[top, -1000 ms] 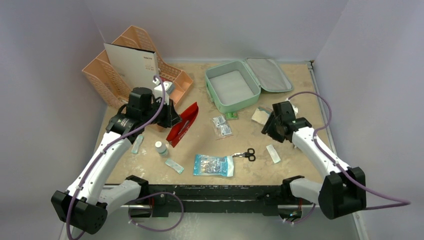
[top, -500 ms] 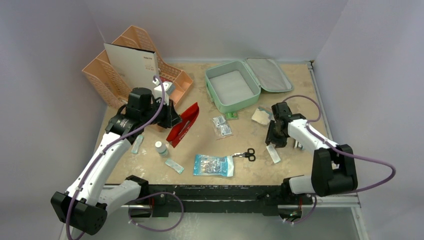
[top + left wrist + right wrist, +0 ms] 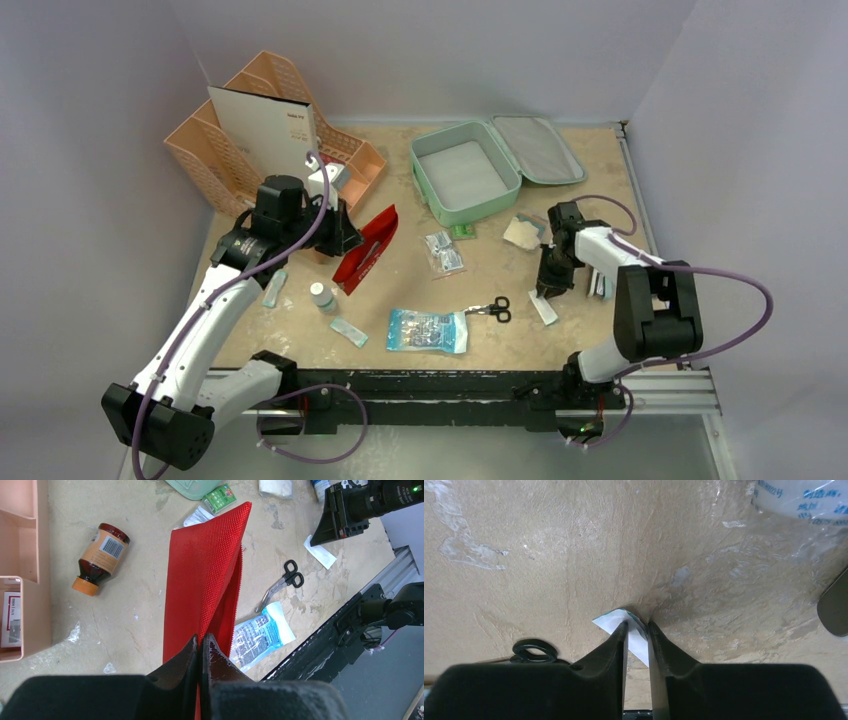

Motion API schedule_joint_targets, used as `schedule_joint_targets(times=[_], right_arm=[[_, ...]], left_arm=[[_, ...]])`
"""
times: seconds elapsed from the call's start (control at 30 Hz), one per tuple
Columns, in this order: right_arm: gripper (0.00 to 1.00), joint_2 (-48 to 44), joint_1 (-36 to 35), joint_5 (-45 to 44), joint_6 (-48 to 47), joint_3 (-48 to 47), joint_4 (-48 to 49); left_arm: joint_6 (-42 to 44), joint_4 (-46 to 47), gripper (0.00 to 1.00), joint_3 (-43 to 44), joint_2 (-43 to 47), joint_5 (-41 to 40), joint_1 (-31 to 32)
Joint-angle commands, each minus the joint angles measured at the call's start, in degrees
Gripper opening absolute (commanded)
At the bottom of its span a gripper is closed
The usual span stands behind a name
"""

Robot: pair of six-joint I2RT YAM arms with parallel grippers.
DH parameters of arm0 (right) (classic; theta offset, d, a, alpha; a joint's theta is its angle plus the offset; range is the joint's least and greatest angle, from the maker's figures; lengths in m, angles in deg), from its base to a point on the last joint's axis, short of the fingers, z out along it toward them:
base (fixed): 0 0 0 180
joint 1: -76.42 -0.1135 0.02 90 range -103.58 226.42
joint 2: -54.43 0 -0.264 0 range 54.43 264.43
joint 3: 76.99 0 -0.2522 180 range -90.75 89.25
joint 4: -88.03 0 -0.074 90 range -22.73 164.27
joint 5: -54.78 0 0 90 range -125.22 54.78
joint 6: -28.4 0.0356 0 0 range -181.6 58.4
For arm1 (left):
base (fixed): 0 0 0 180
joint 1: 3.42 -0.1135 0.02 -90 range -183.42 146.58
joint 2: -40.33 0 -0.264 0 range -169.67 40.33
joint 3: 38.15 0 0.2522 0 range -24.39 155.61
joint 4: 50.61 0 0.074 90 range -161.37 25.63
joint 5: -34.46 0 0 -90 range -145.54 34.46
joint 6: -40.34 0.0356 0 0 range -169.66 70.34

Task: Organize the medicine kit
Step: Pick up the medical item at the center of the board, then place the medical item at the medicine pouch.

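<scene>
The mint-green medicine kit lies open at the back centre, its tray empty and its grey-lined lid flat to the right. My left gripper is shut on the edge of the flat red pouch and holds it tilted up off the table; the left wrist view shows the pouch hanging from the gripper. My right gripper is down at the table with its tips pinching a small white sachet. In the right wrist view the sachet sits between the fingers of the gripper.
Peach organizer holding a white card at back left. Brown bottle, small white bottle, scissors, blue-white pack, sachets, gauze wad, green box and two strips lie loose on the table.
My right gripper swung from beside the gauze wad toward the near edge and came down onto the white sachet. The left arm and red pouch have not moved.
</scene>
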Motion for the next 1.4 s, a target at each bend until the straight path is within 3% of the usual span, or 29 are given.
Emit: schedule_joint_targets(times=[0.0, 0.1, 0.13, 0.47, 0.87, 1.0, 1.37], right_arm=[[0.23, 0.9, 0.2, 0.8, -2.4, -1.2, 0.3], [0.19, -0.5, 0.2, 1.6, -2.8, -1.6, 0.9], [0.0, -1.3, 0.2, 2.2, -3.0, -1.7, 1.0], [0.0, -10.3, 0.2, 1.5, -4.1, -1.2, 5.0], [0.0, -24.3, -0.8, 13.6, -3.0, -3.4, 8.5], [0.0, -29.2, -4.5, 16.3, -1.8, -4.6, 11.9], [0.0, -31.0, -27.0, 17.7, -7.4, -12.3, 28.0]], left_arm=[[0.9, 2.5, 0.0, 0.3, 0.8, 0.4, 0.2], [0.8, 2.5, 0.0, 0.2, 0.7, 0.5, 0.2], [0.8, 2.5, 0.0, 0.2, 0.7, 0.5, 0.2], [0.9, 2.7, 0.0, 0.1, 0.6, 0.7, 0.2], [0.8, 4.0, 0.0, -0.3, 0.4, 3.3, 0.2], [0.7, 5.2, 0.0, -0.7, -0.1, 6.3, 0.2], [-0.3, 8.5, 0.0, -1.0, -2.5, 17.6, 0.2]])
